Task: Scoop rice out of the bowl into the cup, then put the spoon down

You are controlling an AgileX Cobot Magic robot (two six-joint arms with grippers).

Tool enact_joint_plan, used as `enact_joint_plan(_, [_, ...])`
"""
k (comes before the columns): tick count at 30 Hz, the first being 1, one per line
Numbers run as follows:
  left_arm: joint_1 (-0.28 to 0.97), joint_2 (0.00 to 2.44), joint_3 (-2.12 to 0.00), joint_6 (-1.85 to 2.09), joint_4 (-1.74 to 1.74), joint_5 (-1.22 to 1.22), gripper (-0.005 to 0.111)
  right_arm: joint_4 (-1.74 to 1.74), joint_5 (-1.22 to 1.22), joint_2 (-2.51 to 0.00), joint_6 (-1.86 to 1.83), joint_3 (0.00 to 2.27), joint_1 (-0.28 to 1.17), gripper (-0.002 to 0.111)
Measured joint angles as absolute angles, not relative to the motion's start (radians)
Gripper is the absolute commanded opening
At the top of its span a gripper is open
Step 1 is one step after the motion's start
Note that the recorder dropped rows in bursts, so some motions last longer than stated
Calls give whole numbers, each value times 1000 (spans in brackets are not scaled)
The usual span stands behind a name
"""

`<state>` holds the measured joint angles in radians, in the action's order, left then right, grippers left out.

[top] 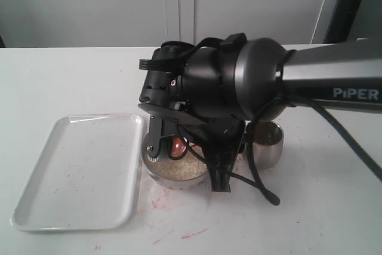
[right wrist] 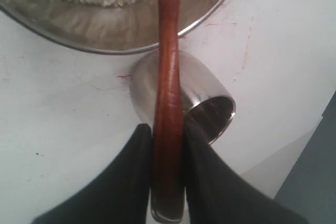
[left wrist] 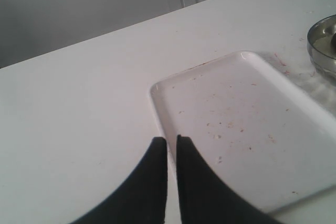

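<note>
Exterior view: one right arm [top: 268,82] fills the middle, reaching in from the right over a white table [top: 316,207]. Under it stands one bowl [top: 179,182], with the rice [top: 176,170] as a pale layer inside. A small reddish piece of the spoon [top: 178,145] shows just above the grains; the rest is hidden by the arm. One cup [top: 268,150] stands upright just to the right of the bowl, partly behind a cable. One white tray [top: 77,171] lies left of the bowl, its far right corner just beside it. A few red marks stain the table in front of the bowl.

Left wrist view: the left gripper [left wrist: 169,140] shows two dark fingers drawn almost together, only a thin slit between them, and nothing in it. It hangs over the tray's edge; the tray carries scattered specks. At the frame edge sits part of one steel vessel [left wrist: 321,40] — too cropped to tell which.

Right wrist view: the right gripper [right wrist: 167,127] has two fingers pressed on either side of the one spoon handle, clamping it. The handle runs out over the cup and across the bowl's rim toward the rice. The spoon's scooping end is cut off by the frame — I cannot tell whether it is loaded.
</note>
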<state>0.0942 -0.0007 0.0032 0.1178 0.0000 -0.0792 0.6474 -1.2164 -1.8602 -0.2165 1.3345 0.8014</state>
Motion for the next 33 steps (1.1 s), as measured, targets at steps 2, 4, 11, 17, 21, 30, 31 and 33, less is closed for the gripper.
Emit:
enact_joint_plan(2, [94, -1, 3, 118, 0, -79, 14, 635, -1216, -1872, -218, 1335, 801, 0])
enact_joint_plan(4, [94, -1, 3, 118, 0, -79, 14, 626, -1216, -1884, -218, 1335, 801, 0])
enact_joint_plan(11, [94, -1, 3, 118, 0, -79, 14, 610, -1218, -1899, -195, 1335, 799, 0])
enact_joint_plan(17, [94, -1, 3, 118, 0, -79, 14, 501, -1218, -1899, -177, 1335, 776, 0])
enact_joint_plan(21, [94, -1, 3, 118, 0, -79, 14, 467, -1218, -1899, -158, 1335, 755, 0])
enact_joint_plan(30, [94, -1, 3, 118, 0, -79, 14, 427, -1218, -1899, -137, 1335, 722, 0])
enact_joint_plan(31, [94, -1, 3, 118, 0, -79, 14, 420, -1218, -1899, -136, 1335, 721, 0])
enact_joint_plan(33, [94, -1, 3, 118, 0, -79, 14, 403, -1218, -1899, -133, 1335, 720, 0])
